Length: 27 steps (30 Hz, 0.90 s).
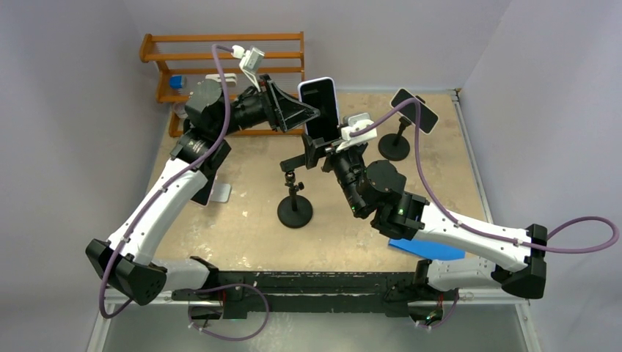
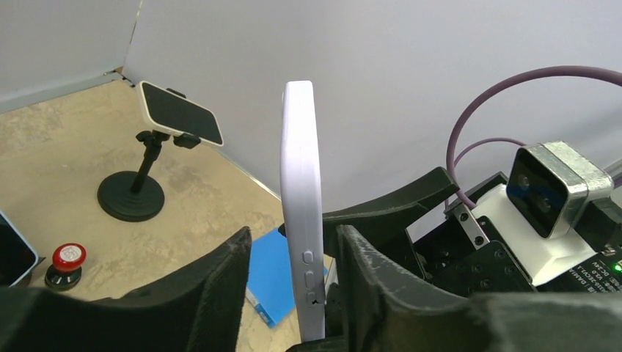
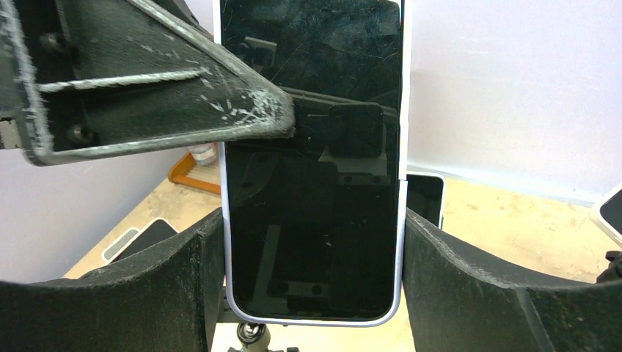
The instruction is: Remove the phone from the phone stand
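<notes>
Phone (image 1: 320,106) stands upright above the desk (image 1: 242,235), screen toward the right wrist camera, directly over the black phone stand (image 1: 295,211). The right jaws are spread wide with a pad against each long edge of the phone, gripping it across its width. The left jaws reach in from the left side and straddle the front and back faces. They are about half closed: one finger (image 2: 367,271) is almost on the case and the other (image 2: 220,279) is apart from it, so they grip nothing yet. The phone's lower end is in plain sight in the right wrist view, clear of the stand's cradle. The crossed holds look meant to pass the phone from the right jaws to the left.
</notes>
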Motion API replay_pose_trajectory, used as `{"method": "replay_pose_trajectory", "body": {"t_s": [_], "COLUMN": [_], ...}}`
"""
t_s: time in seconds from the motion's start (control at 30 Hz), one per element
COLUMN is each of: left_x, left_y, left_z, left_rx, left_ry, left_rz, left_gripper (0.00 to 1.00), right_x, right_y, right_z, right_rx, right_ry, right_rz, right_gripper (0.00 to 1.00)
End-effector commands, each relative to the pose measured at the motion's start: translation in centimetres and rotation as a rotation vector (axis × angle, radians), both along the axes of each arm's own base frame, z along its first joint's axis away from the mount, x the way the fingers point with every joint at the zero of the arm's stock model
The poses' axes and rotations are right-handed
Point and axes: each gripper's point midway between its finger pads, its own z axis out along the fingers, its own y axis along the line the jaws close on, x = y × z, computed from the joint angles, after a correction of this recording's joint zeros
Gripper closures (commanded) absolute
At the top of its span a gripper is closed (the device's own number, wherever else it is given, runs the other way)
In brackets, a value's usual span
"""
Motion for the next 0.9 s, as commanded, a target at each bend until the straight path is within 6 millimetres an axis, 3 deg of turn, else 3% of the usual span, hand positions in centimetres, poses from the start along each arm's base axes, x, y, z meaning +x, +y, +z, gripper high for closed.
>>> {"method": "replay_pose_trajectory", "body": {"t_s": [0.0, 0.3, 0.37, 0.4, 0.5, 0.57, 0.73, 0.87], "left_x": [-1.0, -1.3, -1.5, -1.6, -2.1, -2.5, -3.8, -5.9], "left_y": [-0.4, -1.1, -1.0, -1.0, -0.7, -0.5, 0.2, 1.3], "left_z": [2.6, 2.0, 2.0, 2.0, 2.2, 2.3, 3.1, 3.9], "left_rx": [-0.04, -0.039, -0.041, -0.043, -0.056, -0.067, -0.094, -0.11], "left_ry": [-0.066, -0.059, -0.061, -0.063, -0.07, -0.068, -0.078, -0.123], "left_rz": [-0.033, -0.06, -0.062, -0.063, -0.065, -0.067, -0.073, -0.072], "left_gripper": [0.63, 0.97, 1.0, 1.0, 1.0, 1.0, 1.0, 1.0], "right_x": [-0.8, -0.9, -1.2, -1.3, -1.9, -2.6, -4.8, -7.8], "right_y": [-1.7, -1.8, -1.4, -1.2, -0.2, 0.3, 0.3, -0.5], "right_z": [4.2, 3.9, 3.7, 3.6, 3.1, 3.0, 3.3, 3.7], "right_rx": [0.154, 0.141, 0.125, 0.118, 0.086, 0.088, 0.114, 0.148], "right_ry": [-0.067, -0.06, -0.054, -0.05, -0.023, -0.004, 0.034, 0.05], "right_rz": [-0.002, 0.007, 0.035, 0.053, 0.119, 0.171, 0.302, 0.456], "right_gripper": [1.0, 1.0, 1.0, 0.88, 0.33, 0.04, 0.01, 0.01]}}
